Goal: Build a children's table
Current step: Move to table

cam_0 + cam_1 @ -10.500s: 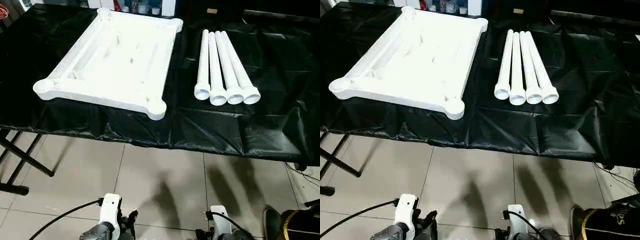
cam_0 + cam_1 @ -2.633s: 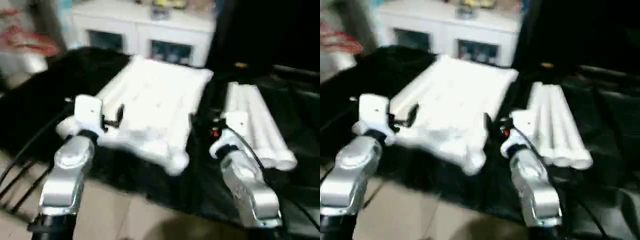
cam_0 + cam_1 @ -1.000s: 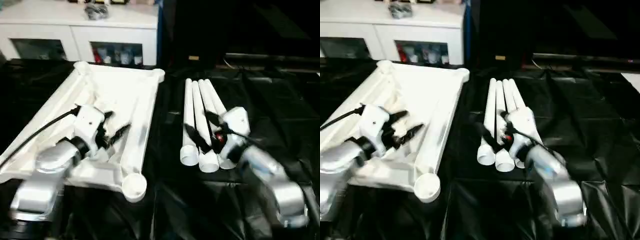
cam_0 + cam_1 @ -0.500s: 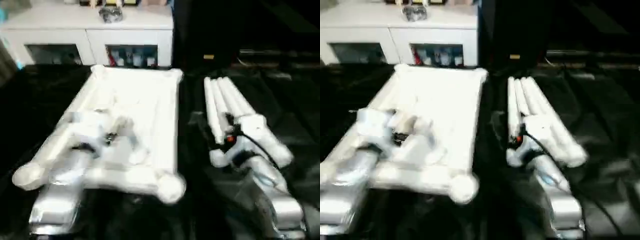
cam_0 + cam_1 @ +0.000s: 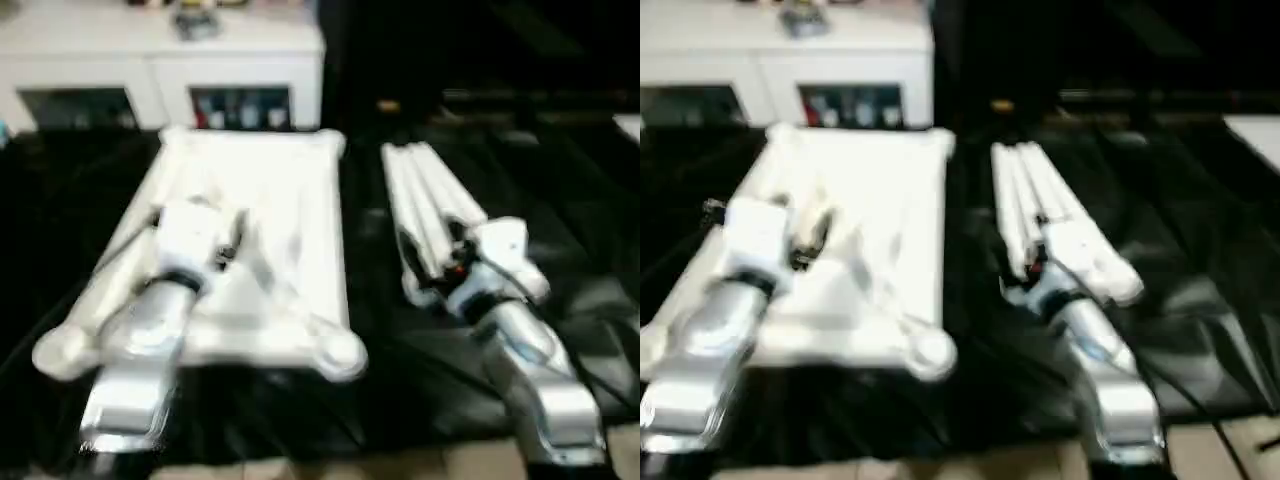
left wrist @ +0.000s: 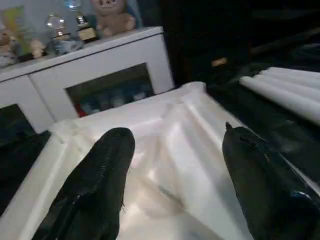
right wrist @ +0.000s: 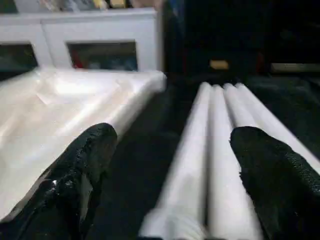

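The white table top [image 5: 290,190] lies ribbed side up on the black-covered table, a round socket [image 5: 340,355] at its near right corner. The white tube legs [image 5: 420,190] lie side by side to its right. My left gripper [image 5: 232,245] hovers over the near left part of the top. In the left wrist view it [image 6: 177,134] is open with nothing between the fingers. My right gripper [image 5: 435,265] hangs over the near ends of the legs. In the right wrist view it [image 7: 175,134] is open, above the leftmost leg [image 7: 187,165].
A white cabinet with glass doors [image 5: 160,60] stands behind the table, with small figures [image 6: 107,17] on top of it. Black cloth [image 5: 570,220] covers the table to the right of the legs. The table's front edge and floor [image 5: 400,465] run along the bottom.
Both arms have come up from below the table edge and now reach over it, left over the top, right over the legs. In the last half second the view shifted.
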`<state>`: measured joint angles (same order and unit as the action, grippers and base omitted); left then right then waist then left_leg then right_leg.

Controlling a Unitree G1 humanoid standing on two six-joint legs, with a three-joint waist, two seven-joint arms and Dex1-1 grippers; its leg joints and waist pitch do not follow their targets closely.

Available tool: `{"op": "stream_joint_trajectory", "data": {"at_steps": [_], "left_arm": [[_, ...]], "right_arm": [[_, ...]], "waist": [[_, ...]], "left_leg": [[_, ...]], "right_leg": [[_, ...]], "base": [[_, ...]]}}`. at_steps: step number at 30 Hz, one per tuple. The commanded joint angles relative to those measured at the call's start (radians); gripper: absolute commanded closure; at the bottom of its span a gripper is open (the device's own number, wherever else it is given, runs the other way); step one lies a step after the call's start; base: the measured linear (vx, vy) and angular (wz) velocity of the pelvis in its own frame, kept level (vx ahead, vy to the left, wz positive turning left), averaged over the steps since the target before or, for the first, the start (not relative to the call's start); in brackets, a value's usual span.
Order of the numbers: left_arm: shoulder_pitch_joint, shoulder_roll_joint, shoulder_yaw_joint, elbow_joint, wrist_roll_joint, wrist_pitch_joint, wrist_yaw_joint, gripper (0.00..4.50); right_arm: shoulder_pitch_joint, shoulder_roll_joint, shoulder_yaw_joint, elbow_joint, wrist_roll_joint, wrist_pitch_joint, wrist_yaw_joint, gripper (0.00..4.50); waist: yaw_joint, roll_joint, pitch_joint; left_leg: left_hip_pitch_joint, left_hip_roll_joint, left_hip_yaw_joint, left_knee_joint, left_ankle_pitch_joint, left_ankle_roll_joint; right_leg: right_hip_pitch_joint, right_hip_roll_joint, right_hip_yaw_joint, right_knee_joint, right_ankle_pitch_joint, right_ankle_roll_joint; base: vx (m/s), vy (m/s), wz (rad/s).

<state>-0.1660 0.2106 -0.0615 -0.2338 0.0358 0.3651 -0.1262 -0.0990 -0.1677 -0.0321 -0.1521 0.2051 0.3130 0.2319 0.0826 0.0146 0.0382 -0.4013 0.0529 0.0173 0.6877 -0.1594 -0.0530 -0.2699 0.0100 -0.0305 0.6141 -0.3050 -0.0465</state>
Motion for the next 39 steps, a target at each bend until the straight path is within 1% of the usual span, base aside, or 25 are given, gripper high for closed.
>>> {"op": "stream_joint_trajectory", "data": {"at_steps": [1,3,4,5,6,7,8,14,15,17,19,20,21,22,23,24,26,27,28,29,30,31,32,34,39], "left_arm": [[-0.01,0.013,0.015,0.021,0.002,0.017,-0.005,1.25],[-0.016,0.005,0.02,0.028,0.003,0.036,-0.003,1.25],[-0.018,0.005,0.021,0.033,0.007,0.04,-0.001,1.25],[-0.02,0.005,0.025,0.039,0.008,0.042,0.001,1.25],[-0.024,0.005,0.034,0.047,0.004,0.043,-0.002,1.25],[-0.024,0.005,0.034,0.047,0.004,0.043,-0.002,1.25],[-0.024,0.005,0.034,0.047,0.004,0.043,-0.002,1.25],[-0.025,0.007,0.036,0.049,0.002,0.042,-0.002,1.25],[-0.018,0.012,0.041,0.04,0.004,0.033,0.001,1.25],[-0.01,0.017,0.046,0.03,0.006,0.025,0.008,1.25],[-0.012,0.017,0.052,0.025,0.007,0.033,0.018,1.25],[-0.014,0.016,0.054,0.025,0.007,0.039,0.021,1.25],[-0.015,0.015,0.055,0.027,0.005,0.04,0.02,1.25],[-0.017,0.016,0.056,0.029,0.005,0.044,0.02,1.25],[-0.022,0.02,0.054,0.033,0.01,0.057,0.018,1.25],[-0.025,0.022,0.053,0.035,0.007,0.062,0.01,1.25],[-0.026,0.025,0.049,0.036,0.008,0.058,0.005,1.25],[-0.029,0.029,0.041,0.037,0.003,0.067,-0.014,1.25],[-0.029,0.029,0.04,0.037,0.002,0.071,-0.017,1.25],[-0.03,0.03,0.039,0.038,0.0,0.077,-0.02,1.25],[-0.033,0.029,0.038,0.042,-0.011,0.081,-0.031,1.25],[-0.038,0.03,0.037,0.047,-0.019,0.082,-0.042,1.25],[-0.045,0.039,0.028,0.054,-0.019,0.072,-0.06,1.25],[-0.063,0.078,0.002,0.079,-0.05,0.048,-0.161,1.25],[-0.082,0.203,-0.049,0.134,-0.094,-0.055,-0.407,0.9]], "right_arm": [[-0.021,-0.004,0.018,-0.015,0.004,0.007,0.021,0.41],[-0.02,-0.022,0.032,-0.021,0.013,0.024,0.052,0.41],[-0.019,-0.029,0.04,-0.024,0.014,0.029,0.066,0.41],[-0.016,-0.037,0.047,-0.03,0.017,0.032,0.084,0.41],[-0.011,-0.051,0.063,-0.041,0.023,0.043,0.117,0.41],[-0.011,-0.051,0.063,-0.041,0.023,0.043,0.117,0.41],[-0.011,-0.051,0.063,-0.041,0.023,0.043,0.117,0.41],[-0.011,-0.055,0.068,-0.043,0.024,0.046,0.125,0.41],[-0.018,-0.06,0.092,-0.028,0.0,0.032,0.132,0.41],[-0.028,-0.065,0.119,-0.01,-0.029,0.012,0.137,0.41],[-0.038,-0.06,0.133,0.002,-0.042,0.001,0.135,0.41],[-0.04,-0.057,0.134,0.004,-0.042,0.0,0.133,0.41],[-0.041,-0.054,0.131,0.005,-0.037,0.006,0.132,0.41],[-0.042,-0.049,0.126,0.008,-0.028,0.017,0.13,0.41],[-0.045,-0.045,0.12,0.011,-0.015,0.048,0.129,0.41],[-0.045,-0.048,0.12,0.01,-0.011,0.058,0.134,0.41],[-0.042,-0.052,0.121,0.008,-0.009,0.058,0.14,0.41],[-0.034,-0.071,0.121,-0.001,-0.002,0.061,0.16,0.41],[-0.033,-0.073,0.121,-0.002,-0.001,0.062,0.163,0.41],[-0.033,-0.076,0.12,-0.003,0.0,0.064,0.167,0.41],[-0.029,-0.085,0.114,-0.008,0.009,0.072,0.178,0.41],[-0.028,-0.093,0.109,-0.012,0.019,0.082,0.188,0.41],[-0.026,-0.103,0.103,-0.021,0.035,0.101,0.203,0.41],[-0.021,-0.136,0.098,-0.052,0.069,0.138,0.248,0.41],[-0.015,-0.215,0.11,-0.087,0.099,0.151,0.35,0.41]], "waist": [[0.04,-0.025,-0.026],[0.063,0.026,-0.055],[0.049,0.052,-0.076],[0.038,0.052,-0.076],[0.047,0.033,-0.06],[0.047,0.033,-0.06],[0.084,0.019,-0.044],[0.117,0.032,-0.044],[0.133,0.03,-0.045],[0.116,0.039,-0.049],[0.095,0.07,-0.054],[0.083,0.076,-0.051],[0.089,0.079,-0.046],[0.089,0.069,-0.046],[0.106,0.074,-0.044],[0.118,0.049,-0.049],[0.137,0.003,-0.038],[0.192,-0.02,-0.048],[0.206,-0.032,-0.027],[0.218,-0.016,-0.036],[0.213,-0.004,-0.04],[0.211,-0.013,-0.05],[0.199,-0.001,-0.05],[0.192,0.017,-0.057],[0.186,0.022,-0.052]], "left_leg": [[-0.014,0.024,0.036,-0.049,-0.074,-0.016],[0.006,0.129,0.014,-0.129,-0.067,0.104],[0.05,0.259,-0.063,-0.169,-0.07,0.201],[0.074,0.304,-0.096,-0.181,-0.046,0.269],[0.061,0.238,-0.056,-0.159,-0.082,0.284],[0.061,0.238,-0.056,-0.159,-0.082,0.284],[0.01,0.145,0.022,-0.145,-0.206,0.123],[0.026,0.175,0.051,-0.178,-0.318,0.015],[-0.036,0.12,0.014,-0.195,-0.299,0.091],[-0.039,0.102,-0.021,-0.191,-0.249,0.13],[0.017,0.133,-0.129,-0.23,-0.355,0.091],[0.049,0.143,-0.204,-0.254,-0.463,0.058],[0.052,0.14,-0.233,-0.271,-0.544,0.022],[0.069,0.198,-0.204,-0.263,-0.642,-0.009],[0.053,0.189,-0.191,-0.278,-0.676,-0.02],[0.038,0.141,-0.148,-0.267,-0.69,0.009],[0.014,0.07,-0.079,-0.177,-0.502,0.037],[-0.016,0.042,0.012,-0.069,-0.163,0.07],[-0.03,0.055,0.028,-0.071,-0.017,0.067],[-0.028,0.07,0.029,-0.081,-0.014,0.057],[0.001,0.109,0.035,-0.115,-0.081,0.03],[0.007,0.114,0.042,-0.118,-0.077,0.036],[0.016,0.135,0.044,-0.135,-0.085,0.018],[0.038,0.177,0.036,-0.15,-0.173,0.006],[0.033,0.191,0.048,-0.177,-0.272,0.005]], "right_leg": [[0.019,-0.174,0.052,-0.115,0.349,-0.039],[0.032,-0.171,0.034,-0.096,0.308,0.149],[-0.015,-0.163,0.012,-0.009,0.28,0.175],[-0.055,-0.178,0.023,0.027,0.217,0.157],[-0.084,-0.203,0.066,0.004,0.173,0.07],[-0.084,-0.203,0.066,0.004,0.173,0.07],[-0.04,-0.212,0.054,-0.052,0.095,-0.007],[-0.065,-0.171,0.03,-0.06,-0.126,-0.064],[-0.017,-0.186,-0.037,-0.063,-0.143,-0.073],[-0.005,-0.181,-0.079,-0.074,-0.174,-0.114],[-0.035,-0.097,-0.094,0.004,-0.1,-0.109],[-0.06,-0.07,-0.062,0.047,-0.108,-0.096],[-0.071,-0.063,-0.047,0.069,-0.129,-0.102],[-0.094,-0.073,-0.01,0.091,-0.071,-0.061],[-0.094,-0.072,-0.003,0.094,-0.06,-0.05],[-0.099,-0.088,0.027,0.05,-0.021,-0.077],[-0.089,-0.168,0.087,-0.083,-0.094,-0.15],[-0.033,-0.217,0.117,-0.101,-0.1,-0.036],[-0.045,-0.201,0.111,-0.1,-0.064,0.22],[-0.038,-0.2,0.116,-0.087,-0.037,0.278],[-0.035,-0.172,0.089,-0.066,0.078,0.285],[-0.036,-0.147,0.078,-0.055,0.162,0.286],[-0.048,-0.131,0.049,-0.045,0.221,0.237],[-0.065,-0.142,0.042,-0.041,0.15,0.146],[-0.064,-0.168,0.046,-0.058,-0.025,-0.009]], "base": [[-0.075,-0.137,-0.25],[-0.066,-0.084,-0.03],[-0.053,-0.053,0.0],[-0.039,-0.063,0.0],[-0.039,-0.063,0.0],[-0.048,-0.056,0.06],[-0.061,-0.013,0.0],[-0.058,-0.015,-0.01],[-0.058,0.01,0.02],[-0.033,0.007,0.38],[0.002,-0.002,0.46],[0.025,-0.017,0.51],[0.025,-0.017,0.51],[0.003,-0.056,0.47],[-0.012,-0.128,0.36],[-0.012,-0.128,0.36],[-0.011,-0.215,0.2],[0.007,-0.236,0.13],[-0.002,-0.221,-0.06],[-0.029,-0.163,-0.04],[-0.029,-0.163,-0.04],[-0.027,-0.091,0.07],[0.0,0.0,0.0],[0.0,0.0,0.0],[-0.015,0.035,-0.04]]}}
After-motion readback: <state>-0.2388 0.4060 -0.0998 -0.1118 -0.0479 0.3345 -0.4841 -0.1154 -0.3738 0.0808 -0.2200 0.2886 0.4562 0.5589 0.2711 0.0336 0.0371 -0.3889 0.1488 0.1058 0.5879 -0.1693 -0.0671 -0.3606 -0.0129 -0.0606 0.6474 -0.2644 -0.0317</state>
